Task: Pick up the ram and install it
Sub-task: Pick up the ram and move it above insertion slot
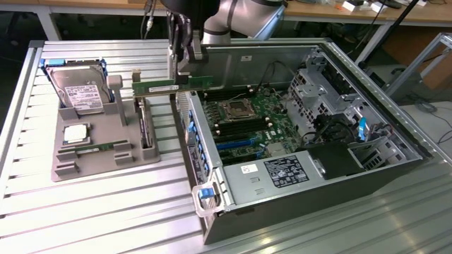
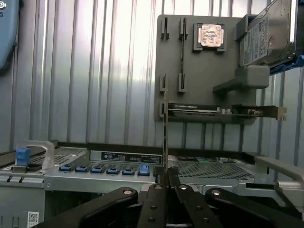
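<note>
I am pinching the ram (image 1: 168, 87) by its upper edge, my gripper (image 1: 185, 78) clamped shut on it. It is hanging above the side wall of the computer case (image 1: 318, 209), between the grey tray (image 1: 106, 159) and the motherboard (image 1: 265, 124). To carry it well, I judge, I should be holding it level and on edge (no twisting in the grip). Its long axis is lying level, one end pointing toward the tray, the other toward the motherboard.
</note>
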Robot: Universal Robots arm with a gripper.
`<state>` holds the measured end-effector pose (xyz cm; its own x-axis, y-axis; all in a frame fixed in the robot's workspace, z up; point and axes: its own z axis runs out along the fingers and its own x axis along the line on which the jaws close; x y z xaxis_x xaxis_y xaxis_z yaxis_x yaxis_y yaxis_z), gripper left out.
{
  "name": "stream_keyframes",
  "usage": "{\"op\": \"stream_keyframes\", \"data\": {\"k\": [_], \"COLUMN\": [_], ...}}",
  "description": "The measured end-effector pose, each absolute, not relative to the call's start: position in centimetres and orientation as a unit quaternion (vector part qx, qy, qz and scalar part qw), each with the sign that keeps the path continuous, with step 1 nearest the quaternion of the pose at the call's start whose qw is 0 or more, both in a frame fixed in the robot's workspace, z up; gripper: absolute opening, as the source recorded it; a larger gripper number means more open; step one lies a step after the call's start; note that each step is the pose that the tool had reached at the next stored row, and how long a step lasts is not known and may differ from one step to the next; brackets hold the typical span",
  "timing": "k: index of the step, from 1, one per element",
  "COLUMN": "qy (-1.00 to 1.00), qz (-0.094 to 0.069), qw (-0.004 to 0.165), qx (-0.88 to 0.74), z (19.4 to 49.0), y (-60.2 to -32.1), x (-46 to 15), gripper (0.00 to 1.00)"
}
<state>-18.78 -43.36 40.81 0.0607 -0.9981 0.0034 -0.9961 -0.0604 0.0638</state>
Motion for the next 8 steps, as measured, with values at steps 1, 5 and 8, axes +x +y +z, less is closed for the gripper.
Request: {"op": "stream_keyframes", "data": {"k": [1,5,8], "qy": [-0.685,-0.685,-0.685], "qz": [-0.021,-0.021,-0.021], "qw": [0.024,0.025,0.025], "qx": [0.728,0.728,0.728], "z": [40.8,40.8,40.8], "y": [-43.4,-43.4,-43.4], "x": [-18.4,-17.5,-16.6], "gripper": [0.12,0.12,0.12]}}
